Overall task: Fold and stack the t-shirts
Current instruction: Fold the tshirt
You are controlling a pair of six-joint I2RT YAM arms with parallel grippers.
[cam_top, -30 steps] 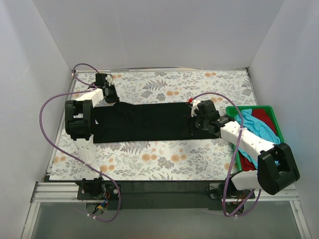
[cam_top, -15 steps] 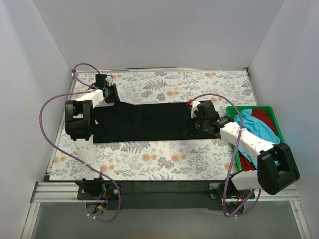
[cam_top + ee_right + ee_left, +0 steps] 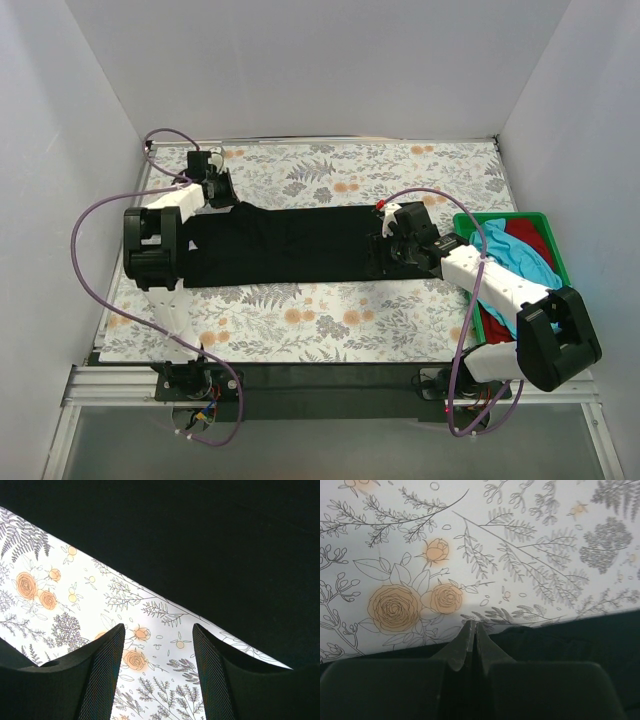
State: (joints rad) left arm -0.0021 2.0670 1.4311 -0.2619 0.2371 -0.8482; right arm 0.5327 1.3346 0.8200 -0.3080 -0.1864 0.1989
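Black shirt lies flat as a long folded strip across the middle of your table, running from 9 to 3 o'clock. Your left gripper is clamped on its far edge at 10 o'clock, where the edge rises into a small peak. Your right gripper sits spread wide at the strip's 3 o'clock end, holding nothing. Farther toward 3 o'clock, a green tray holds a turquoise shirt and a red shirt, bunched together. Your right arm crosses over the tray.
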